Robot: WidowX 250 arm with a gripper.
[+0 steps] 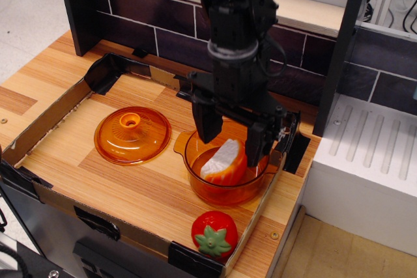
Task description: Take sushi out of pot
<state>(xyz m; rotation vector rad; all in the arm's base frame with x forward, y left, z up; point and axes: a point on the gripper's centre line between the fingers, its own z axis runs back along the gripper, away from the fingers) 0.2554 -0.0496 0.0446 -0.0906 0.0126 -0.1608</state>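
One sushi (225, 161) is what we see inside the pot (199, 183), lying tilted with its white top up and to the left and its glossy orange side toward the lower right. We find the gripper (230, 140) directly above it, its jaws spread wide: the left finger (207, 124) hangs at the pot's back-left rim and the right finger (255, 150) dips inside the rim just beside the sushi's right edge. Whether either finger touches the sushi we cannot tell. Left of the pot, apart from it, we see the amber lid (132, 134) resting flat with its knob up. Near the front edge sits the red strawberry (214, 233) with green leaves. All of these stand on the wooden tray (130, 187) with its low cardboard walls.
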